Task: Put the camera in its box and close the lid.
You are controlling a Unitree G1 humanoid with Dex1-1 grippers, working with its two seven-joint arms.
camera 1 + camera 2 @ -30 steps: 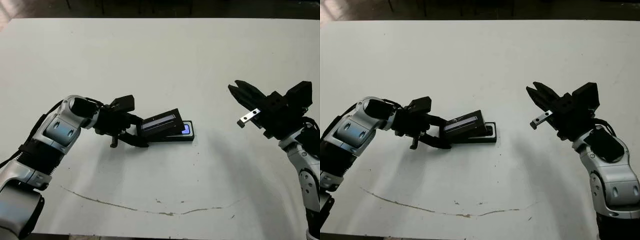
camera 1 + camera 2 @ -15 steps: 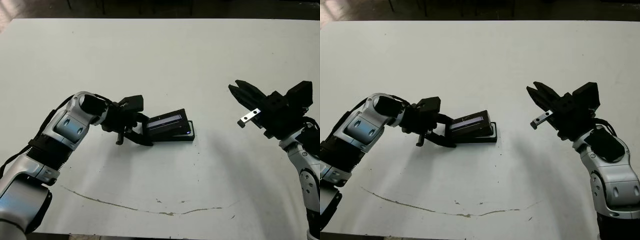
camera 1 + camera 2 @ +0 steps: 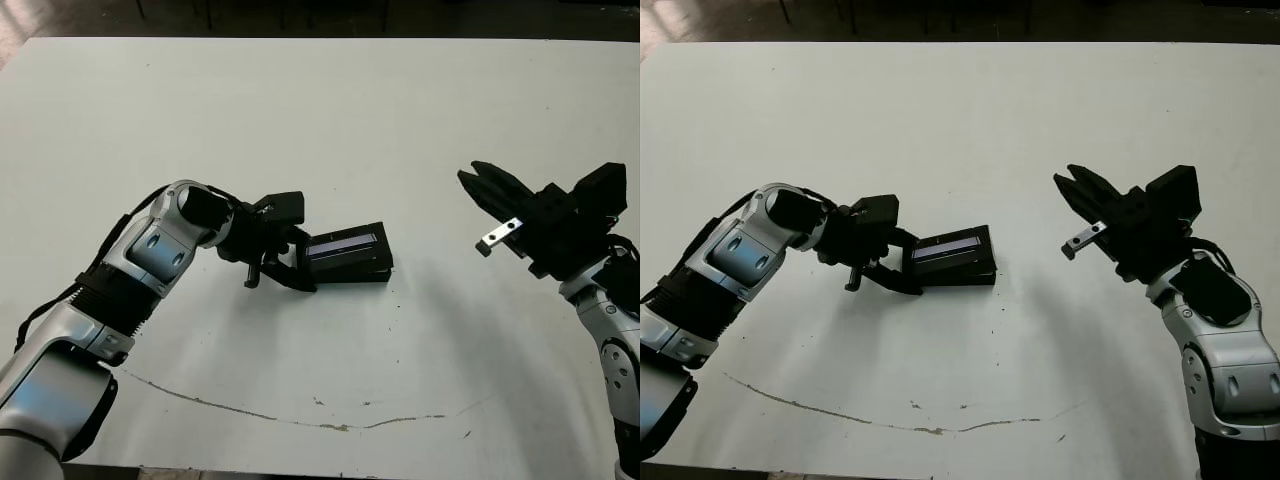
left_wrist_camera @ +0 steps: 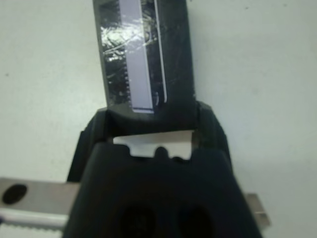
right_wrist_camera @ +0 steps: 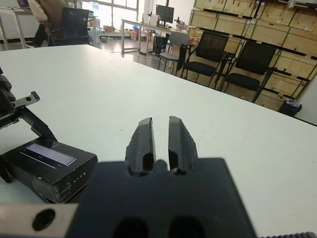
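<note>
From the head camera, you see a white table (image 3: 330, 110) with both arms in frame. Your left gripper (image 3: 287, 262) is near the table's middle, pinching the near-left end of the lid (image 3: 345, 248), which is tilted down over the box (image 3: 362, 274). The lid's silvery stripe runs along its length, pointing away from the gripper toward your right. The box lies flat beneath it, with only its front edge showing. The camera is not visible; it is probably inside the box under the lid, but you cannot confirm that from here. Your right gripper (image 3: 484, 190) hangs in the air well apart on the right side, holding nothing.

From the left wrist, the lid (image 4: 143, 54) stretches straight away from the gripper, long axis in line with the fingers (image 4: 210, 131), which grip its nearer end on both sides.

From the right wrist, the two fingers (image 5: 143, 141) stand nearly pressed together, a thin gap between them, empty. The lid (image 5: 49, 157) and box lie off to one side on the table.

The left arm is the nearer one, so pressing the lid flat falls to it.
</note>
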